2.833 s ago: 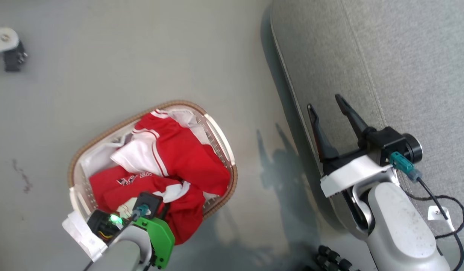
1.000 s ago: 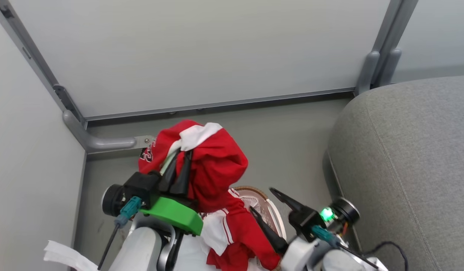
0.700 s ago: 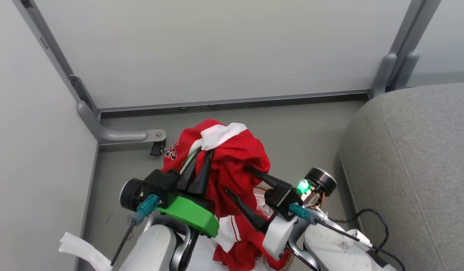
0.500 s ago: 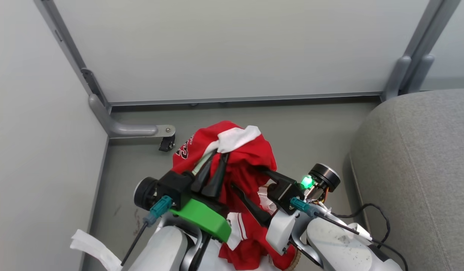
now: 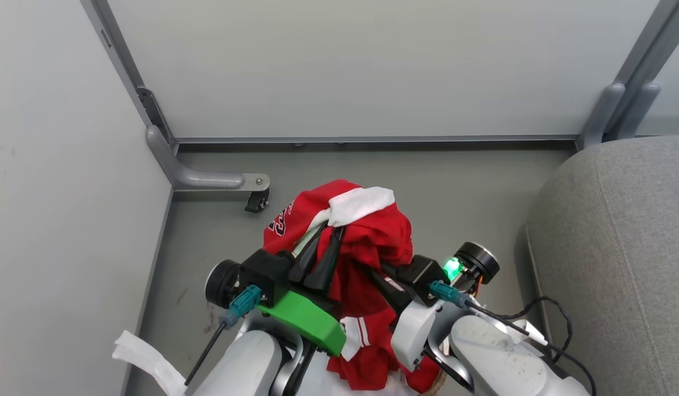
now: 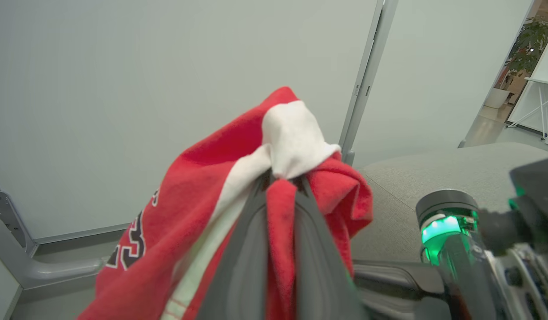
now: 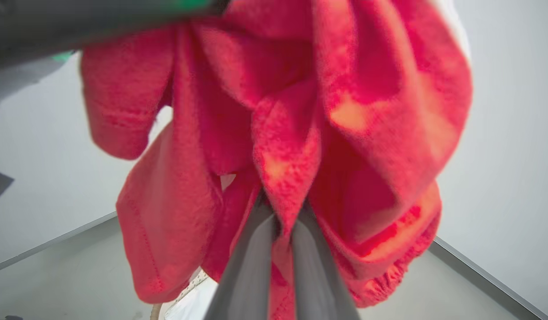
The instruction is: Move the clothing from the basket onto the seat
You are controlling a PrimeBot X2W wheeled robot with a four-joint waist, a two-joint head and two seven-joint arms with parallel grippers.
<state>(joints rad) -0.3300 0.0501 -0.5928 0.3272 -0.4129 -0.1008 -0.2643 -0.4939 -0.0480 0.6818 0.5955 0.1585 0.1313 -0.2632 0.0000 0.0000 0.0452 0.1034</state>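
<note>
Grey floor (image 5: 460, 176), pale wall panels (image 5: 372, 66); L gripper (image 6: 283, 178), R gripper (image 7: 283, 208) each clamped on red clothing (image 5: 372, 236); seat (image 5: 620, 247) at right.

Head camera looks down; both wrist cameras closely face the clothing (image 5: 372, 236).

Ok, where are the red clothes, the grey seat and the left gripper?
clothing (image 5: 383, 235), head view, red fold under the white patch
seat (image 5: 620, 247), head view, bare grey top
left gripper (image 5: 332, 227), head view, between its fingertips
</note>
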